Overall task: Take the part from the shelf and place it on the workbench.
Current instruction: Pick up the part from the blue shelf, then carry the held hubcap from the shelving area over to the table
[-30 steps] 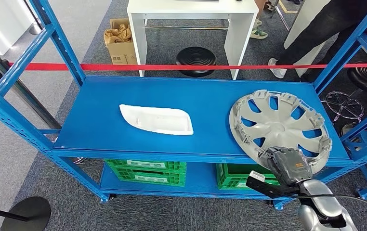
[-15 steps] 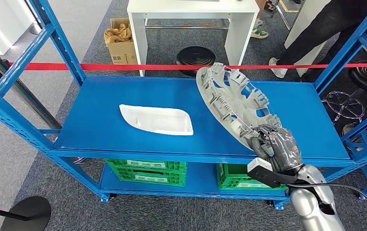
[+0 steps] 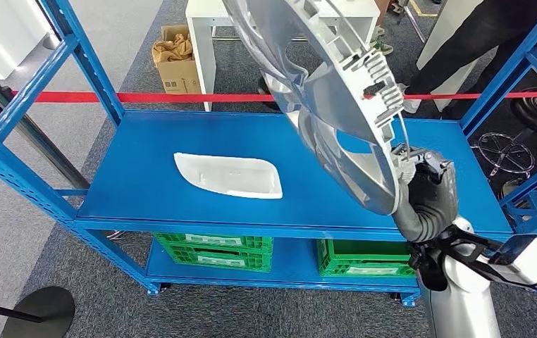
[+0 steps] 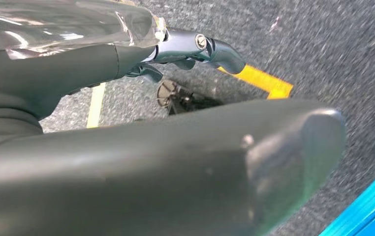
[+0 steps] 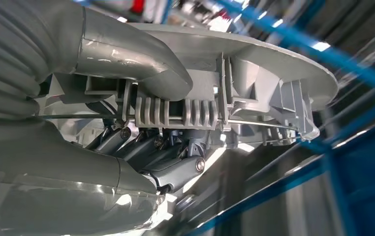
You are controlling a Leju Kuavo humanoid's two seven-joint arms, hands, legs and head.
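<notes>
The grey wheel cover [image 3: 329, 91] is lifted off the blue shelf board [image 3: 181, 204] and stands tilted on edge, close to my head camera. My right hand [image 3: 428, 190] grips its lower rim at the right end of the shelf. The right wrist view shows the cover's ribbed rim [image 5: 254, 54] clamped between the thumb [image 5: 126, 54] and the darker fingers [image 5: 175, 169] beneath. A white moulded part [image 3: 227, 174] lies flat on the left half of the shelf. My left hand [image 4: 151, 147] hangs over grey floor with nothing in it.
Blue shelf uprights [image 3: 89, 63] flank the board on both sides. A red tape [image 3: 146, 97] runs behind it. Beyond are a white table [image 3: 202, 42], a cardboard box [image 3: 174, 60] and a person's legs [image 3: 463, 49]. Green crates [image 3: 216, 250] sit on the lower shelf.
My right hand has raised the wheel cover from flat on the shelf to steeply tilted and high above it. The white part has not moved.
</notes>
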